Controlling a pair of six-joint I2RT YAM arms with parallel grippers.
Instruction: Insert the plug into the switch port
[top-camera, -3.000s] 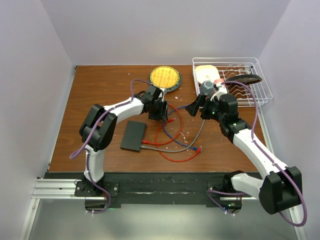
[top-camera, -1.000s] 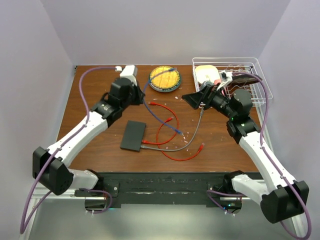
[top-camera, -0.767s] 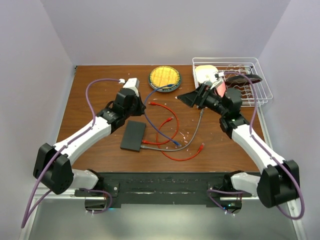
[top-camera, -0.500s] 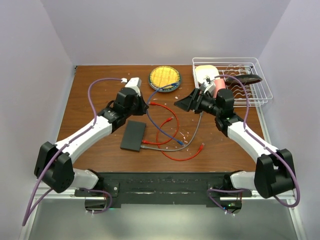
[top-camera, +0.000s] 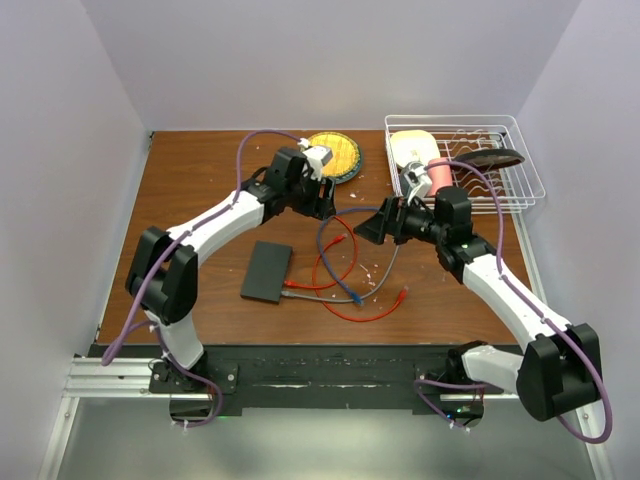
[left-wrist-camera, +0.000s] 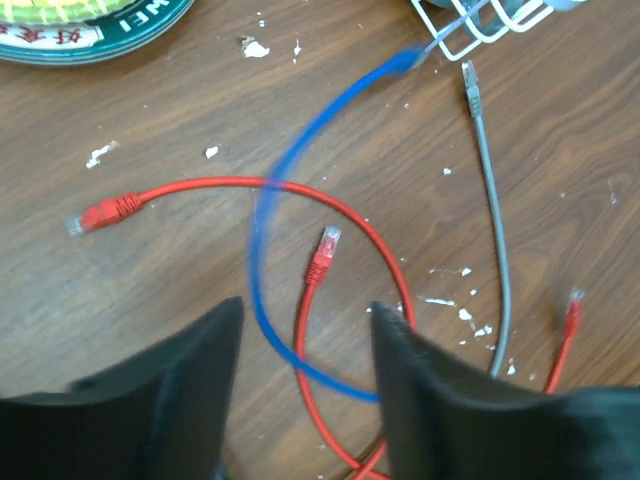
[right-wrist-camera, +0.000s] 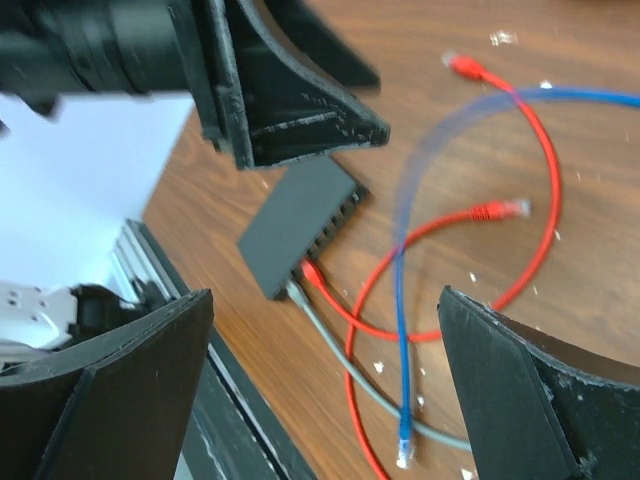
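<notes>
Dark switch (top-camera: 267, 271) flat on the wooden table (top-camera: 190, 190), red cable (top-camera: 370, 317) and grey cable (top-camera: 392, 262) reaching its right edge, blue cable (top-camera: 320, 240) looped across them, left gripper (top-camera: 322, 205) just beside the yellow dish (top-camera: 342, 152), right gripper (top-camera: 368, 229) over the cables, wire rack (top-camera: 450, 118) far right.

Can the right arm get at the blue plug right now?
Probably yes: the right gripper is open and near, and the blue plug lies uncovered on the table beside the grey cable.

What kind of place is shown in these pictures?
Probably a robot laboratory test cell: a wooden table boxed in by plain walls, two arms bolted at its edge, and a switch with loose network cables.
</notes>
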